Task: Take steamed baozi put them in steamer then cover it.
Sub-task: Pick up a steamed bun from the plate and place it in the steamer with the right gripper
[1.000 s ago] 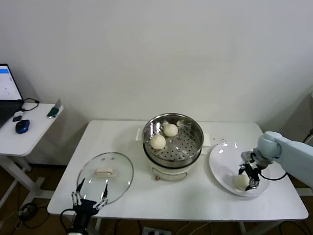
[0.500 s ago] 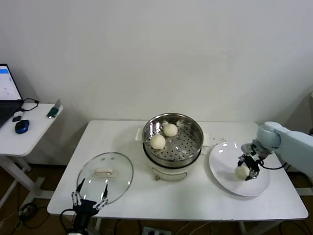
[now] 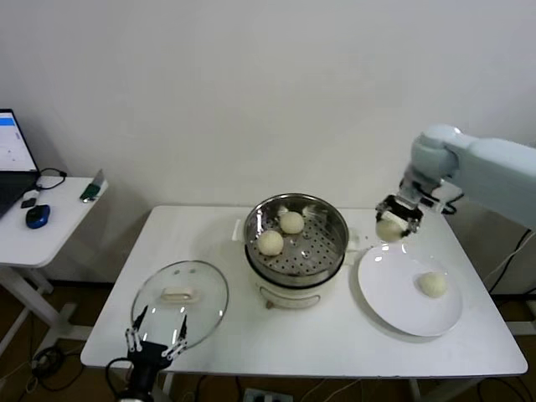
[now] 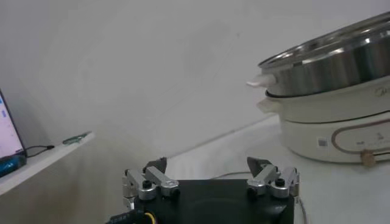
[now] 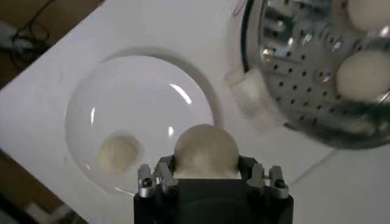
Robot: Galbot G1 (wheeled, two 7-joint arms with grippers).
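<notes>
My right gripper point(image 3: 394, 219) is shut on a cream-white baozi point(image 3: 389, 229) and holds it in the air above the gap between the steamer point(image 3: 335, 243) and the white plate point(image 3: 394, 297). In the right wrist view the held baozi point(image 5: 205, 152) sits between the jaws. Two baozi point(image 3: 270, 242) point(image 3: 291, 222) lie in the steel steamer on its cream pot base. One baozi point(image 3: 432, 284) lies on the plate. The glass cover point(image 3: 201, 314) with its cream handle lies flat on the table at front left. My left gripper point(image 3: 153, 333) is open and empty, just in front of the cover.
A side table at far left holds a laptop point(image 3: 12, 159), a mouse point(image 3: 38, 215) and a small green object. A white block point(image 5: 253, 97) sticks out from the steamer's side towards the plate. The left wrist view shows the pot base point(image 4: 341, 131) from the side.
My right gripper lifted a baozi off the plate and carried it up and back towards the steamer. A second baozi on the plate came into view. The left arm has not moved.
</notes>
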